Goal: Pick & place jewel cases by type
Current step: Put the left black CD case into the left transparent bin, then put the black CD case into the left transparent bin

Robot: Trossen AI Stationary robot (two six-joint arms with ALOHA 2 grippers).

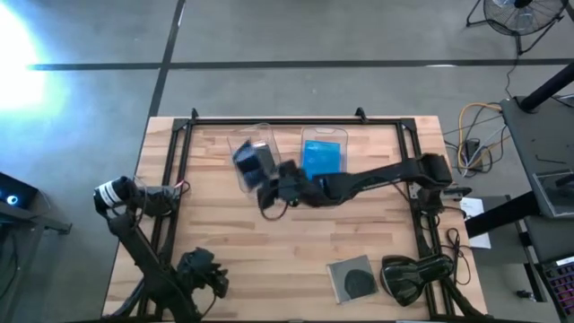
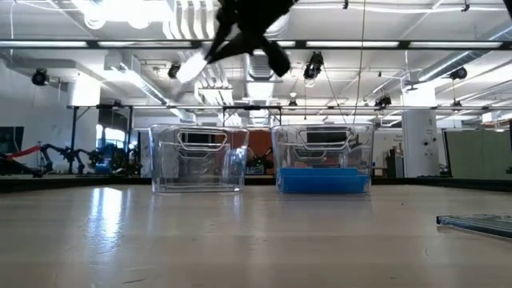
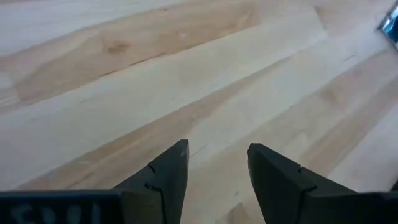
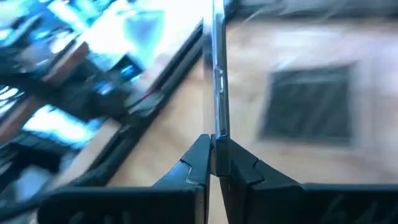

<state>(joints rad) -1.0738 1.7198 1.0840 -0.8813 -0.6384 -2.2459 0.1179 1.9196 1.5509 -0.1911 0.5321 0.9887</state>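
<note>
That dark jewel case [image 4: 217, 74] looked thin, stiff and slick, so pinching it by one edge seemed the sane way. The right gripper [image 4: 214, 152] was clamped tight on that edge, holding it up over the left bin [image 1: 249, 148]. One more case [image 1: 351, 279] sat near the front; the left gripper [image 3: 217, 171] hung slack, empty

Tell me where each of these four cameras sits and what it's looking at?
High: overhead, straight down on the table, both arms, two clear bins.
Low: at tabletop height, facing the bins; the right arm hangs above.
Left wrist: over bare wood, its open left gripper showing.
Right wrist: the right gripper pinching a dark case edge-on.
High and low share the blue cases in one bin.
</note>
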